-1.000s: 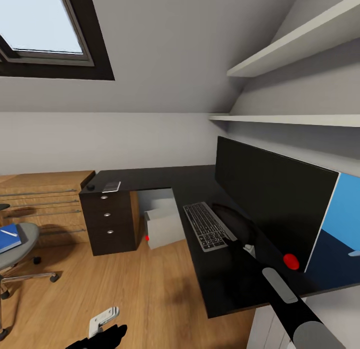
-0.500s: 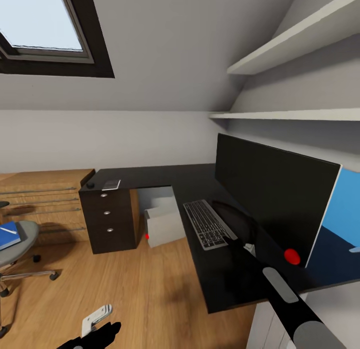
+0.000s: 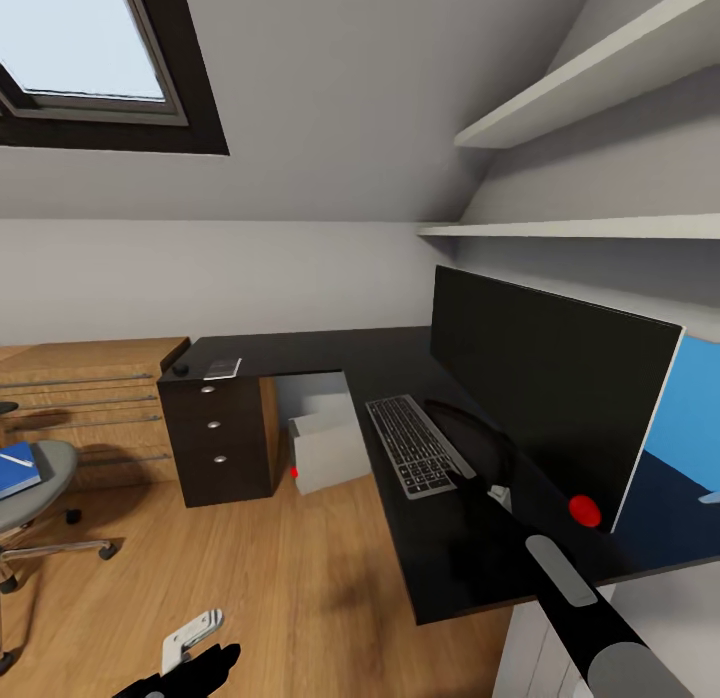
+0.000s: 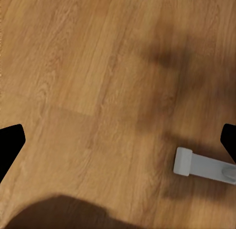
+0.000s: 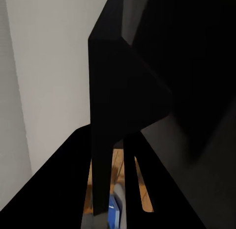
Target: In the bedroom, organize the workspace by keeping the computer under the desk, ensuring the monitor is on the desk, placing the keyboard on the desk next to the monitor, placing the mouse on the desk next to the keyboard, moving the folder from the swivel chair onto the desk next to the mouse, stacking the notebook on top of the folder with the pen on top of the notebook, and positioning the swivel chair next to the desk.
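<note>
The black monitor stands on the black L-shaped desk, with the grey keyboard lying in front of it. The white computer sits on the floor under the desk. At the far left is the swivel chair, carrying a blue flat item, folder or notebook, with a thin white line like a pen on it. A small black mouse and a flat grey item lie on the desk's far corner. My right gripper rests by the keyboard's right edge, its jaws lost in the dark. My left gripper hangs open over the floor.
A drawer unit stands under the desk's left end, beside a low wooden cabinet. Two wall shelves run above the monitor. A white bar shows on the wooden floor below my left gripper. Open floor lies between chair and desk.
The whole picture has shifted a little, so the camera moved. My left gripper sits about as high in the head view as a second ago. The right arm has stayed put.
</note>
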{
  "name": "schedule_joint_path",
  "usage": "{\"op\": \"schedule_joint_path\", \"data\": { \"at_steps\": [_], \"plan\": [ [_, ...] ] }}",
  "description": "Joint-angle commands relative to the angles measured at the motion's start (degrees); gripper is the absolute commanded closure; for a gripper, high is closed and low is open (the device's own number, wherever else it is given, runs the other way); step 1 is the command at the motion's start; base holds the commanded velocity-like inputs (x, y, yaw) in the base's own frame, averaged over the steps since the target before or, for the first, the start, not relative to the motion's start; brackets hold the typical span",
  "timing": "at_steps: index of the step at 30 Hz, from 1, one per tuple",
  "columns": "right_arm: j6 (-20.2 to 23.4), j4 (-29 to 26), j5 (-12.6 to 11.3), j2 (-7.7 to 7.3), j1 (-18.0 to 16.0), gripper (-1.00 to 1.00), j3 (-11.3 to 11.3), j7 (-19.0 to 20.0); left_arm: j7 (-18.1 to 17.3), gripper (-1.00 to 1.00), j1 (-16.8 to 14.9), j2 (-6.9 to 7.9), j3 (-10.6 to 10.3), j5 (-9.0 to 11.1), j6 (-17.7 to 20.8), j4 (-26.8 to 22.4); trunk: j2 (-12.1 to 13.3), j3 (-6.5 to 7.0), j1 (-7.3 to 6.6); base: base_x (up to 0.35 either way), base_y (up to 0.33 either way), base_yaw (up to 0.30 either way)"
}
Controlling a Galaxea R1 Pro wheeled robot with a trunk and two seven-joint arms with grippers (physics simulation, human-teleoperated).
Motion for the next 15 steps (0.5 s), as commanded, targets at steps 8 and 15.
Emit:
{"op": "schedule_joint_path", "data": {
  "at_steps": [8,15],
  "plan": [
    [0.0,0.1,-0.4,0.09,0.0,1.0,0.3,0.7,0.6,-1.0,0.0,0.05,-0.2,0.6,0.0,-0.1,0.0,-0.06,-0.01,0.052,0.0,0.0],
    [-0.1,0.2,-0.3,0.2,0.0,1.0,0.3,0.7,0.6,-1.0,0.0,0.05,-0.2,0.6,0.0,-0.1,0.0,-0.06,-0.01,0.007,0.0,0.0]
  ]
}}
